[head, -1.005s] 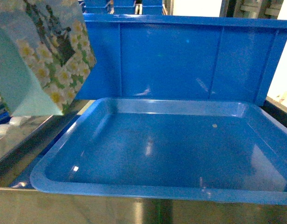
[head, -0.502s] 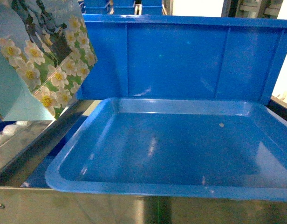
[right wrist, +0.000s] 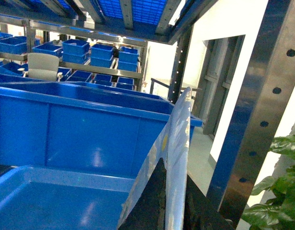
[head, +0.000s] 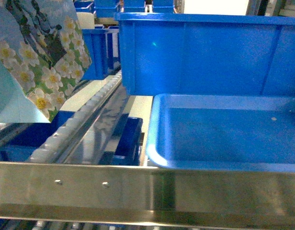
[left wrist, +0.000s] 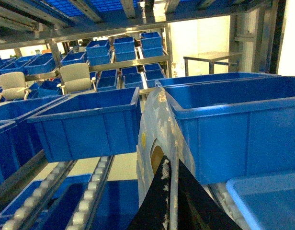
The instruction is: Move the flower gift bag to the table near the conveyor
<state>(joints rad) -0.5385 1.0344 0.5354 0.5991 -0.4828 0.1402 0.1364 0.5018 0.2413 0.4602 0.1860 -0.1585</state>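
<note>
The flower gift bag, pale blue with white-and-yellow blossoms, hangs at the upper left of the head view above the conveyor, a steel rack with white roller tracks. In the left wrist view my left gripper is shut on the bag's top edge, which stands edge-on between the black fingers. In the right wrist view my right gripper is shut on a similar glossy pale blue flowered bag edge; I cannot tell whether it is the same bag. The table is out of view.
A shallow blue tray lies at the right with a deep blue bin behind it. A steel crossbeam runs across the front. More blue bins fill the racks. A steel upright and a green plant stand at the far right.
The head view has swung left: the tray and bin slid to the right of the frame, and the roller track and steel crossbeam came into sight. The bag stays at the upper left.
</note>
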